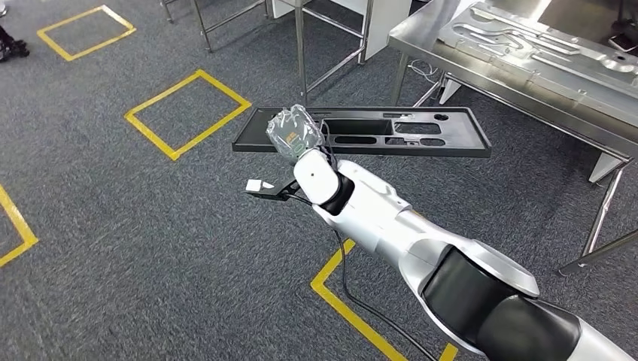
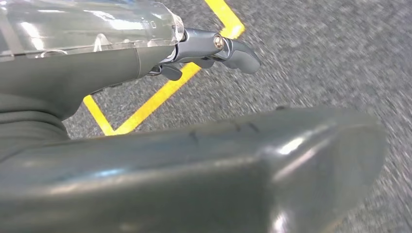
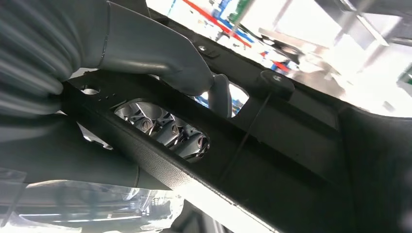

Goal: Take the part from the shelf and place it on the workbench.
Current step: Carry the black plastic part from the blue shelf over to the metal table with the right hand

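Overhead, the right hand grips the long black part at its nine-o'clock end; the steel counter lies toward two o'clock; the left hand holds nothing, fingers loosely apart.

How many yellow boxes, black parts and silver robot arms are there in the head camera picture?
Yellow floor boxes: 4 (two cut off)
Black part: 1
Silver arm: 1
Total: 6
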Robot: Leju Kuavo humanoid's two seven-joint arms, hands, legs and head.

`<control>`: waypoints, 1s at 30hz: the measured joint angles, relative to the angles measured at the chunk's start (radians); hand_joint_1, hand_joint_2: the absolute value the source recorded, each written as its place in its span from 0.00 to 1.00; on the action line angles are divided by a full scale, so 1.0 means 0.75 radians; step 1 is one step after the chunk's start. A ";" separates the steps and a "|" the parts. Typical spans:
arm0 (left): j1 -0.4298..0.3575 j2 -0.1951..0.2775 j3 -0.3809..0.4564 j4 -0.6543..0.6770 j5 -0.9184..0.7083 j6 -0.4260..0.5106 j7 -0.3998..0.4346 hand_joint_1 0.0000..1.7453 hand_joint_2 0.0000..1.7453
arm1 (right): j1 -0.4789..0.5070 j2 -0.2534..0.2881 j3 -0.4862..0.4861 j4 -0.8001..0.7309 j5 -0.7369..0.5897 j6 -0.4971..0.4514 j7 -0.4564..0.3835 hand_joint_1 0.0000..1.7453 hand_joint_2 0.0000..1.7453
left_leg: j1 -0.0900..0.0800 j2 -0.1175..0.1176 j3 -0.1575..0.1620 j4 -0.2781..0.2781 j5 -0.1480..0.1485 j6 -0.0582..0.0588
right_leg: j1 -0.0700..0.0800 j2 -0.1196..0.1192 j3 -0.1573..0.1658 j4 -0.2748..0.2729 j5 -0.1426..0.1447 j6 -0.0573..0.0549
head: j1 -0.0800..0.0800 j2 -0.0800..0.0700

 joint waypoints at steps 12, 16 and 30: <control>0.010 0.003 0.008 0.000 -0.006 -0.015 -0.010 0.00 0.00 | 0.044 -0.014 -0.012 -0.035 0.000 0.027 0.020 1.00 1.00 | 0.011 -0.219 -0.033 -0.012 0.051 0.019 | -0.012 0.213 -0.018 0.024 -0.004 0.019 | 0.000 0.000; 0.006 0.004 0.009 0.000 -0.012 -0.023 -0.011 0.00 0.00 | 0.051 -0.043 -0.030 -0.052 0.000 0.039 0.023 1.00 1.00 | 0.018 -0.154 -0.021 -0.040 0.063 0.052 | -0.005 0.145 -0.062 0.100 -0.052 0.047 | 0.001 0.000; 0.000 0.002 0.013 0.000 -0.024 -0.031 -0.017 0.00 0.00 | 0.066 -0.067 -0.043 -0.069 0.002 0.026 0.006 1.00 1.00 | 0.000 0.021 0.017 -0.017 0.000 0.008 | 0.004 -0.018 -0.008 0.004 0.004 0.011 | 0.001 0.000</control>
